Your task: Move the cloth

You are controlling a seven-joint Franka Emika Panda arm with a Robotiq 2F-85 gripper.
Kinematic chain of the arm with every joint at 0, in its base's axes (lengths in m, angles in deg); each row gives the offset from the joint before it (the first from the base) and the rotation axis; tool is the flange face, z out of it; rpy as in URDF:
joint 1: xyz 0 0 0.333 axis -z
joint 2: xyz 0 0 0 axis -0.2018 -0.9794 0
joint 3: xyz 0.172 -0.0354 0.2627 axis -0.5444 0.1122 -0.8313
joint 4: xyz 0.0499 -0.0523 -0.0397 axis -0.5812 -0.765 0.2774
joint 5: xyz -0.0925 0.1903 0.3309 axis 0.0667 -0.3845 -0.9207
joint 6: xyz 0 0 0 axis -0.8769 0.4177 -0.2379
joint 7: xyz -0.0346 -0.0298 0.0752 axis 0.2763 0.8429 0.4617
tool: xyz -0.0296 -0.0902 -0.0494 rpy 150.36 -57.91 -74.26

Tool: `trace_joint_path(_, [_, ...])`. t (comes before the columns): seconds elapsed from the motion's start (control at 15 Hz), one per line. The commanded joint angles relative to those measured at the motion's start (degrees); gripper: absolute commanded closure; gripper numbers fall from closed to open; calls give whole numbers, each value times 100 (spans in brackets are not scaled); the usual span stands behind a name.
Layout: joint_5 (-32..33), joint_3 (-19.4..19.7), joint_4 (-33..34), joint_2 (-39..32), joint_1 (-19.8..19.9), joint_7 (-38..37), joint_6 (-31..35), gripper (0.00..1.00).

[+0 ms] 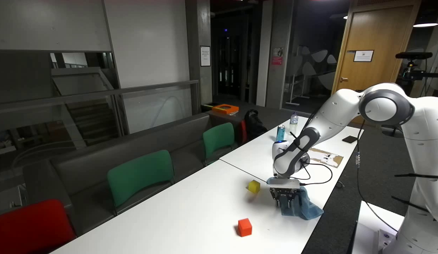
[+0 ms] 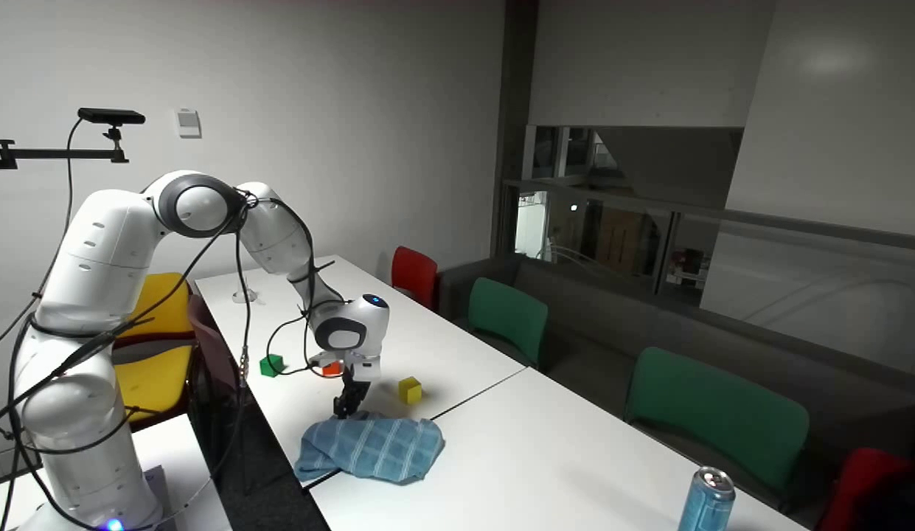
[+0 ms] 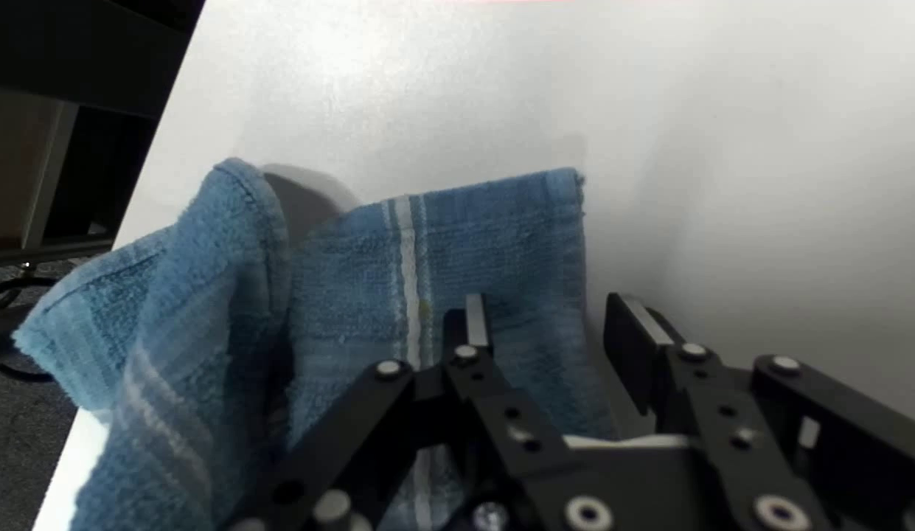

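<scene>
where the cloth (image 3: 346, 295) lies in loose folds on the white tabletop (image 3: 767, 184), the claw (image 3: 557, 328) stands low over it, most of the fabric to the claw's left in the wrist view and reaching the tabletop's edge. jaws parted partway, claw unclenched and grasping nothing: one finger (image 3: 477, 324) is over the cloth, the other just past its border above white tabletop; cannot tell whether either fingertip touches fabric or surface.
</scene>
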State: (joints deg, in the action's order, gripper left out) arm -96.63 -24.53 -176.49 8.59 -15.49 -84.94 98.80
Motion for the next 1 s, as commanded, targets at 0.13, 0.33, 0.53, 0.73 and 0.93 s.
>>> trace_joint_path(0.13, [291, 189, -90, 181, -63, -412, -237, 4])
trace_joint_path(0.33, [357, 223, -81, 191, -52, -457, -287, 6])
trace_joint_path(0.53, [413, 243, -74, 198, -46, -452, -321, 35])
trace_joint_path(0.73, [452, 257, -66, 206, -46, -448, -350, 57])
trace_joint_path(0.93, [474, 253, -48, 213, -47, -444, -375, 80])
